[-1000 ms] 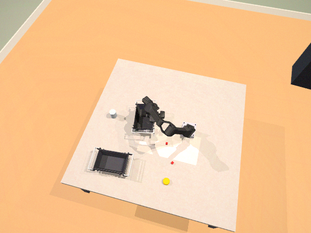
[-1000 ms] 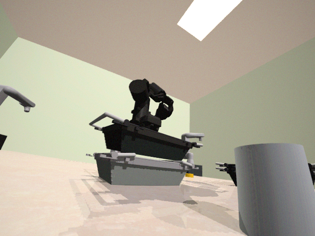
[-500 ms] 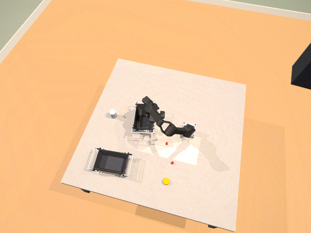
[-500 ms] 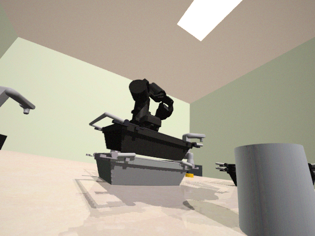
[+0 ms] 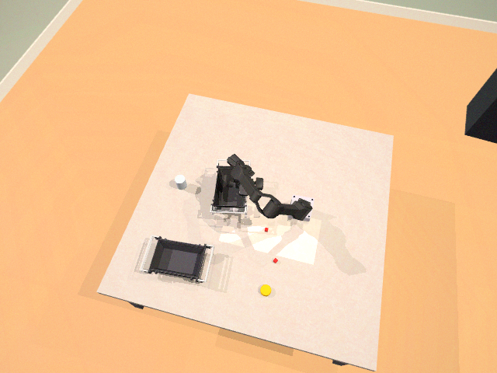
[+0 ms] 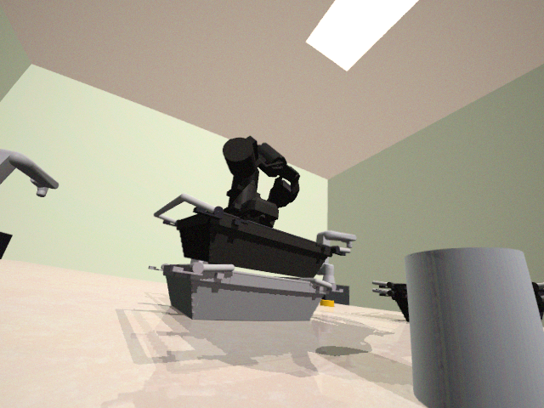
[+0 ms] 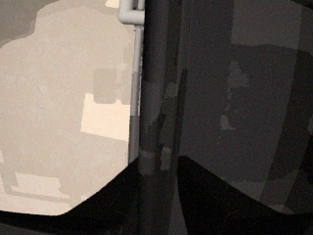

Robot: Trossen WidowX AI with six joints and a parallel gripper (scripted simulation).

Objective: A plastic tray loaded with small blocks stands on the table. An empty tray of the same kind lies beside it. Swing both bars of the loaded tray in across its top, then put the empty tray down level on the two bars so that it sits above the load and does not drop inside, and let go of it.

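My gripper [image 7: 162, 163] is shut on a long side rim of the empty black tray [image 5: 229, 200] [image 6: 263, 246]. In the top view its fingertips are hidden. The held tray is over the loaded tray [image 6: 254, 300]; in the exterior view its right end looks slightly lower. Its own bars stand out past its ends. The lower tray stands on the table, with one bar [image 6: 215, 267] at the rim's left end and another [image 6: 328, 274] at the right, both seeming swung in. Its load is hidden. I cannot tell whether the held tray touches the bars.
Another empty black tray [image 5: 178, 259] [image 6: 400, 298] stands at the front left, bars out. A grey-white cylinder [image 5: 180, 183] [image 6: 474, 325] stands left of the stacked trays. Two red blocks [image 5: 265, 229] [image 5: 275, 260] and a yellow disc [image 5: 265, 290] [image 6: 327, 303] lie on the table.
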